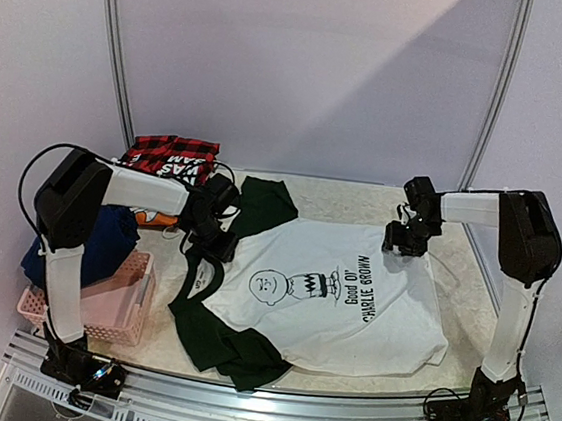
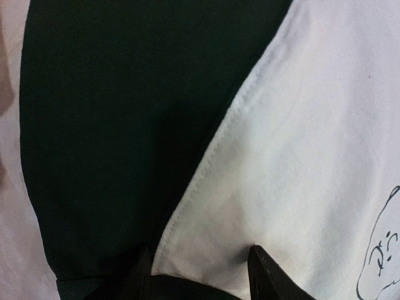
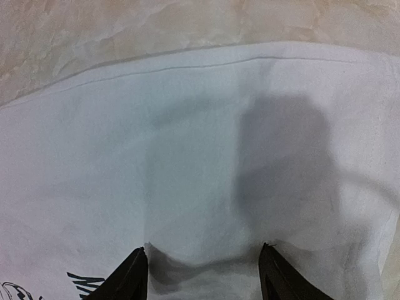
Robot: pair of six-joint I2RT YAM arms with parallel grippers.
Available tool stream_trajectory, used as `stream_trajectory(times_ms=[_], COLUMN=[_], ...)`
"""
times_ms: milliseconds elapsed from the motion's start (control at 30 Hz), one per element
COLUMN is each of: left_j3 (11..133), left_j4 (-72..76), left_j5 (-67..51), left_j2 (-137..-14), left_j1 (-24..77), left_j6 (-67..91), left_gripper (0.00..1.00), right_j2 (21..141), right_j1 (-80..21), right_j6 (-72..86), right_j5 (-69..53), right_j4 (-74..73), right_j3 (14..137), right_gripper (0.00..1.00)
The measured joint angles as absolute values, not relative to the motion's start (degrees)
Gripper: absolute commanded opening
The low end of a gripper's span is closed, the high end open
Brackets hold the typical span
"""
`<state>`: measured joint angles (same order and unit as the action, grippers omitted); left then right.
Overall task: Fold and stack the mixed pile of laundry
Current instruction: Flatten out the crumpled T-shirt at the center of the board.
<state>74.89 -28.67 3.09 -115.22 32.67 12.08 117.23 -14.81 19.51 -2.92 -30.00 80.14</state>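
Black fingertips (image 2: 270, 282) of the left pincer (image 2: 200, 265) press on the white T-shirt (image 1: 330, 316) at the seam joining its dark sleeve to the white body; the jaws stand apart, released. On the T-shirt's white body, in from the hemmed edge, the right pincer (image 3: 203, 256) is parted too, a small pucker of cloth between its fingers, unclamped. The T-shirt lies spread print-up mid-tabletop (image 1: 362, 201). Beyond its left sleeve sits the red-and-black plaid shirt (image 1: 171, 154); left of the T-shirt are a blue garment (image 1: 107, 238) and a pink basket (image 1: 115, 306).
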Motion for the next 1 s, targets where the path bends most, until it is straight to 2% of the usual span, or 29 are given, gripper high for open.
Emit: stream_trajectory(times_ms=[300, 1000], left_j3=[79.1, 101.5], left_j4=[-28.3, -34.2], left_j5=[1.0, -6.1], left_j2=[-118.3, -132.2], left_j1=[30.0, 23.5], left_j6=[11.9, 10.0], left_gripper=[0.49, 0.46], right_j2=[123.3, 140.6], right_j1=[-13.2, -8.6], right_j6=[19.5, 19.9], right_j5=[-3.4, -12.1], right_j4=[-32.3, -39.2], right_j3=[88.9, 117.5], right_gripper=[0.59, 0.6])
